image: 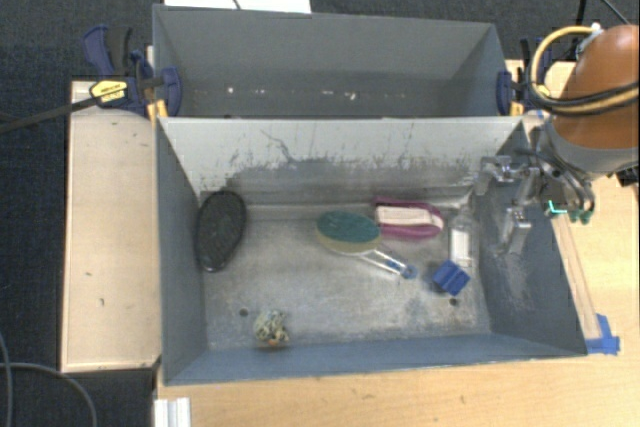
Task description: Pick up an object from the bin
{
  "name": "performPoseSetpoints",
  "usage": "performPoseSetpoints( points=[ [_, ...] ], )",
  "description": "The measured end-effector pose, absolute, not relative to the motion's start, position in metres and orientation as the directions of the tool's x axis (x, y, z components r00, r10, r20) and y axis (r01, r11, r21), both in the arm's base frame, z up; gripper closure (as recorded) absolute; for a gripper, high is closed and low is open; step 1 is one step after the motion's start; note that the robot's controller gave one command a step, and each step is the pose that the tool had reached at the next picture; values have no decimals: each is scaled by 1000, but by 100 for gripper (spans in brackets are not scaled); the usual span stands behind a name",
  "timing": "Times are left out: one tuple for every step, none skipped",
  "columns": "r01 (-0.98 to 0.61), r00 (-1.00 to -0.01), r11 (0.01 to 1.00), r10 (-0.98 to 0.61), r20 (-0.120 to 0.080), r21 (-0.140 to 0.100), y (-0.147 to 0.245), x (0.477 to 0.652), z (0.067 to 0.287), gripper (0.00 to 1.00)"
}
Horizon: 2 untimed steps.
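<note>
Your arm [600, 90] comes in from the right edge, its orange cover bulging above the bin's [330, 65] right rim. The wrist bends downward and towards the left, so the gripper [517, 213] hangs over the right sloping wall, above the floor. From this angle you cannot tell whether the gripper is apart or together.

Count six loose things on the bin floor, one of each kind. Nearest the gripper, just to its left at the foot of the right wall, lies a small white piece [460, 243]. Just below that sits a blue block [450, 278], tilted. Left of the white piece, near the back wall, you have a pink-and-white object [408, 219] lying lengthwise. A teal oval brush [349, 228] touches its left end, with a clear handle running down-right towards the blue block. Well apart, against the left wall, rests a black oval pad [220, 228]. Near the front left corner is a small speckled clump [270, 327], on its own.
</note>
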<state>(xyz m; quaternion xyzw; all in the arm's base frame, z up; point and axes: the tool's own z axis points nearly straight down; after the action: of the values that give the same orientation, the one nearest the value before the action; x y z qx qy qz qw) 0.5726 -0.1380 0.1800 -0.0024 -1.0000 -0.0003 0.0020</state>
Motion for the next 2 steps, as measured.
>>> performPoseSetpoints(
  points=[
    [359,-933,933,359,-22,5,-143,548,74,0],
    [106,-994,994,106,-17,-2,-140,493,76,0]
  ],
)
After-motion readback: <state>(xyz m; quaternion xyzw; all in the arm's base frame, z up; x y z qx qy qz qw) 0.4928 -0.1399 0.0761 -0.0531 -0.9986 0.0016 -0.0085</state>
